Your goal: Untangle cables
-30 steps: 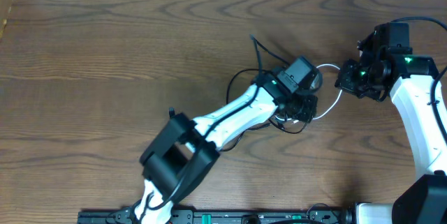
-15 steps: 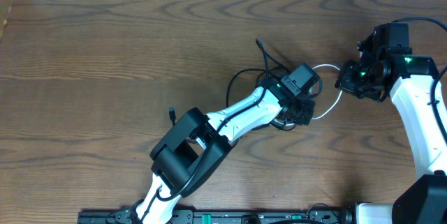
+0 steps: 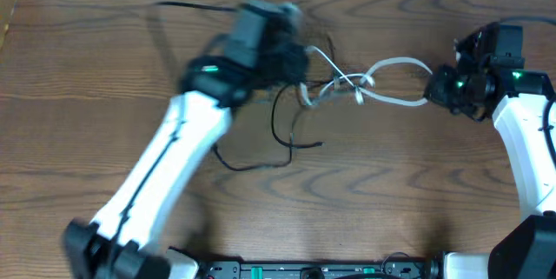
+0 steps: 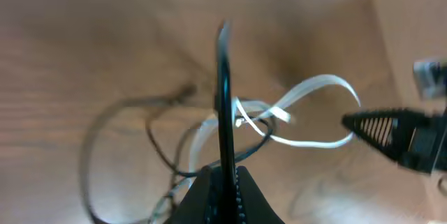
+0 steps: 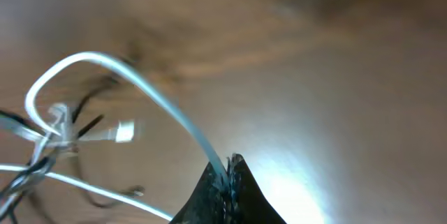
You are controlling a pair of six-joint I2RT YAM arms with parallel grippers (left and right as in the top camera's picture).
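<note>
My left gripper [image 3: 298, 60] is shut on the black cable [image 3: 276, 131], raised at the back middle of the table and blurred by motion. In the left wrist view the black cable [image 4: 223, 91] runs straight up from the shut jaws [image 4: 223, 173]. My right gripper [image 3: 432, 96] is shut on the white cable [image 3: 395, 63], which arcs left to a knot with the black cable [image 3: 352, 83]. In the right wrist view the white cable [image 5: 160, 98] leaves the shut jaws [image 5: 228, 165] and loops left to a white plug [image 5: 126, 130]. Slack black cable trails on the table below the knot.
The wooden table [image 3: 417, 201] has a white wall strip along its back edge. A black strand [image 3: 187, 6] stretches left from my left gripper. The left arm [image 3: 165, 170] lies diagonally across the left half. A rail [image 3: 304, 270] runs along the front edge.
My left arm has swung fast up and to the left with the black cable, stretching the tangle out. The white cable now spans between the knot and my right gripper, which barely moved.
</note>
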